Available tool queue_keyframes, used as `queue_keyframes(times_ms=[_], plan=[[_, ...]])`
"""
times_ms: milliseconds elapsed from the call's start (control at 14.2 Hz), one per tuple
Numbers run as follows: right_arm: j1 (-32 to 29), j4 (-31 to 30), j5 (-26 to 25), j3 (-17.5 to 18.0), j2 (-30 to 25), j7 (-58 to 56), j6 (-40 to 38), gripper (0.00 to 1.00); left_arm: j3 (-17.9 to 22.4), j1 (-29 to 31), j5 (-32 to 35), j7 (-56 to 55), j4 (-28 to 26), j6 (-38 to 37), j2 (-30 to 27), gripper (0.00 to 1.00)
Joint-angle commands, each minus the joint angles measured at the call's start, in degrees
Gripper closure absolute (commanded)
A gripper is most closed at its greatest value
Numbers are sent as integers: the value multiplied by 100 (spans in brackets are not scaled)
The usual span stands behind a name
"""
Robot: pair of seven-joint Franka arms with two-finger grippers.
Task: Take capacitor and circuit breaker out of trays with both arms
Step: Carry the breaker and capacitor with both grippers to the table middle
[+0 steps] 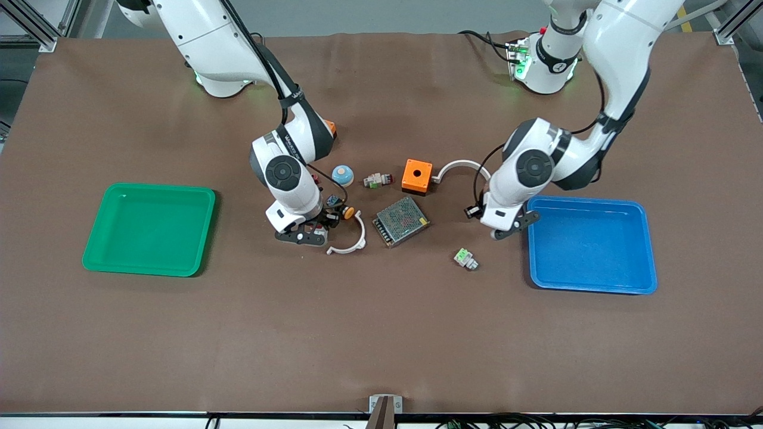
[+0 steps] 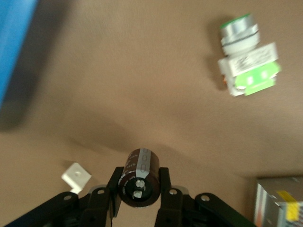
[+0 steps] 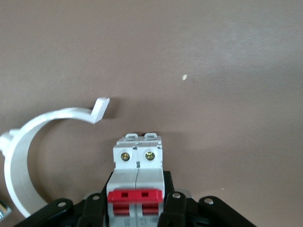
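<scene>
In the left wrist view my left gripper (image 2: pixel 138 185) is shut on the capacitor (image 2: pixel 140 171), a small dark cylinder with a pale stripe and two pale terminals at its end. It holds it above the bare mat. In the front view this gripper (image 1: pixel 508 229) is beside the blue tray's edge, and the capacitor is hidden under the hand. In the right wrist view my right gripper (image 3: pixel 137 201) is opening around the breaker (image 3: pixel 137 163), a pale grey block with red levers. In the front view it (image 1: pixel 301 234) hangs low beside a white curved clip (image 1: pixel 349 241).
A green tray (image 1: pixel 149 229) lies at the right arm's end and a blue tray (image 1: pixel 590 244) at the left arm's end. Between them are a metal mesh box (image 1: pixel 400 221), an orange box (image 1: pixel 416 176), a green-and-white connector (image 1: pixel 465 258), a blue round knob (image 1: pixel 342 174) and an orange-capped button (image 1: pixel 344 210).
</scene>
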Motion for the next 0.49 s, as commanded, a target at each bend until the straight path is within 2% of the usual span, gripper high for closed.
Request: queue_keyframes(times_ms=[0, 282, 423], plan=[[-65, 272, 44, -45, 13, 277, -311, 0, 7, -88, 398, -574, 110, 87, 268, 99], [-416, 1429, 44, -45, -5, 224, -1900, 0, 6, -281, 398, -892, 110, 140, 348, 95], [-750, 1931, 18, -45, -83, -265, -2673, 0, 6, -325, 398, -1050, 145, 184, 417, 89]])
